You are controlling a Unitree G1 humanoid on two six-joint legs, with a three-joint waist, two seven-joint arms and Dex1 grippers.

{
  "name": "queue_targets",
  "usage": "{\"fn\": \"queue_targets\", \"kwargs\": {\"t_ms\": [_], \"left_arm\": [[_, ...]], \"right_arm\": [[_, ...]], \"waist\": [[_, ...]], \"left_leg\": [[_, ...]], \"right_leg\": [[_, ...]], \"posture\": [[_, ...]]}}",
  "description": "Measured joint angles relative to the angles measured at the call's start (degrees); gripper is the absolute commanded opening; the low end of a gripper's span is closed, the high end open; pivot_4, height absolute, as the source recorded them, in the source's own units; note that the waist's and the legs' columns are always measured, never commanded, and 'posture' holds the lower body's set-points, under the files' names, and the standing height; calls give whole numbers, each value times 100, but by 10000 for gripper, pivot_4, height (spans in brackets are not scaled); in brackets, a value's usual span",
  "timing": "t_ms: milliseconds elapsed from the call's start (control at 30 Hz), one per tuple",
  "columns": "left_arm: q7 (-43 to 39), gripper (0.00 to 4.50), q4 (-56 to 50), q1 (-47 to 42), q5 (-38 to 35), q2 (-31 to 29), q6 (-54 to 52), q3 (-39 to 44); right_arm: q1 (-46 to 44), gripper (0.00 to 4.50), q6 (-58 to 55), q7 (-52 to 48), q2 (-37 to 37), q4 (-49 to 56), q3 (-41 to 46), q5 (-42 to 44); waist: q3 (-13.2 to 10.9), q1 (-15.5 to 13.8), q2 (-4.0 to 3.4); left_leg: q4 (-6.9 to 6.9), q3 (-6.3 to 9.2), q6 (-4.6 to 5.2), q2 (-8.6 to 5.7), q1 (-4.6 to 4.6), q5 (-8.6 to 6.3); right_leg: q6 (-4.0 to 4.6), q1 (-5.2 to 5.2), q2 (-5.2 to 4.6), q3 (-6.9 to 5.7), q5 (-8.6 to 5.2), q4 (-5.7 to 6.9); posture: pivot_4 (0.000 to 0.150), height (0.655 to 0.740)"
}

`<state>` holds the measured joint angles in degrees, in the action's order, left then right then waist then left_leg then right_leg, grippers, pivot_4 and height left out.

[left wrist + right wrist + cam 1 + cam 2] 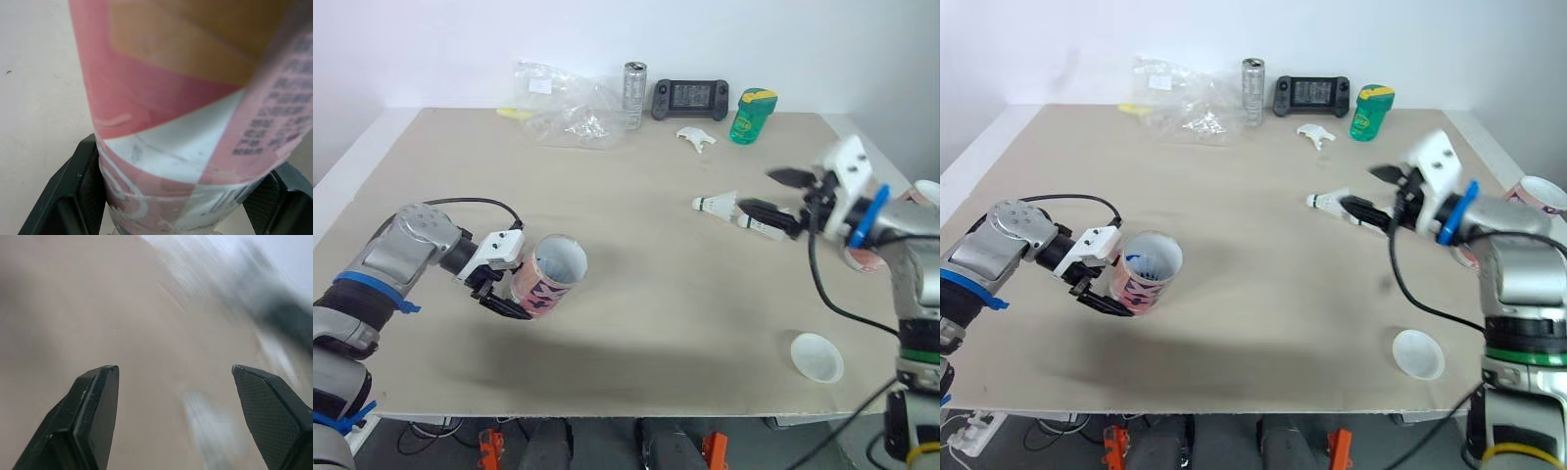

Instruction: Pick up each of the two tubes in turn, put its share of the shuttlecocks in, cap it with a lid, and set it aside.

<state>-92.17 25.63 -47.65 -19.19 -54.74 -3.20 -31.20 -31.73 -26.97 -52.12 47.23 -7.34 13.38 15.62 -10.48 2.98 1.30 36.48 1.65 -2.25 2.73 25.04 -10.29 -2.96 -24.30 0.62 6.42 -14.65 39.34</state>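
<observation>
- Beige counter [646, 313] carried a shuttlecock [717, 204] and a white lid [817, 357], well apart.
- Left end effector [512, 294] pinched the tube [551, 276], tilted, over the counter's left side.
- Right end effector [759, 192] was spread, just beside the shuttlecock.

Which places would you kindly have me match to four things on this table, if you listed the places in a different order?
Things:
1 tube
2 shuttlecock
3 white lid
4 green bottle

Places:
A far edge, beside game console
B near edge, robot's right
C clamped in left end effector
D lying by open right end effector

Pairs: 1-C, 2-D, 3-B, 4-A
</observation>
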Motion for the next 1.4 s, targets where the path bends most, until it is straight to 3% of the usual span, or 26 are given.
{"fn": "queue_targets", "kwargs": {"t_ms": [300,700,833,1000,1267,1300,1400], "left_arm": [[-1,32131,-65,29,23,7,-100,9],[-39,32131,-144,84,66,41,-221,119],[-44,32131,-152,115,101,77,-225,185],[-43,32131,-161,128,135,88,-233,221],[-44,32131,-161,136,147,102,-232,235],[-44,32131,-151,132,156,131,-227,247],[-43,32131,-147,125,174,153,-227,249]], "right_arm": [[-111,39636,565,93,44,-2073,11,-183],[-1391,39636,1264,-45,-614,-4166,-649,-561],[-1732,22880,1455,50,-699,-4829,-700,-742],[-1801,504,1550,-86,-699,-4934,-609,-683],[-1578,504,1549,-171,-682,-4628,-556,-585],[-1313,504,1431,-215,-548,-3859,-386,-412],[-1305,504,1230,-310,-434,-2886,-238,-126]], "waist": [[-5,89,-14],[-7,131,-18],[-9,124,-19],[-9,124,-19],[-9,125,-20],[-16,113,-32],[-23,124,-56]], "left_leg": [[5,-5,16,-1,-11,10],[4,-4,16,-5,-4,10],[4,-3,15,-10,-1,10],[4,0,15,-9,-2,10],[5,0,15,-10,-2,10],[5,1,15,-11,0,10],[7,-1,15,-11,-3,11]], "right_leg": [[-8,5,5,11,15,9],[-16,5,4,16,12,7],[-20,5,-1,15,10,5],[-18,5,0,14,12,6],[-19,6,-1,14,12,6],[-21,6,-2,13,12,7],[-23,6,-1,17,13,8]], "posture": [[1500,7236],[1500,7236],[1500,7236],[1500,7236],[1500,7236],[1500,7236],[1500,7236]]}}
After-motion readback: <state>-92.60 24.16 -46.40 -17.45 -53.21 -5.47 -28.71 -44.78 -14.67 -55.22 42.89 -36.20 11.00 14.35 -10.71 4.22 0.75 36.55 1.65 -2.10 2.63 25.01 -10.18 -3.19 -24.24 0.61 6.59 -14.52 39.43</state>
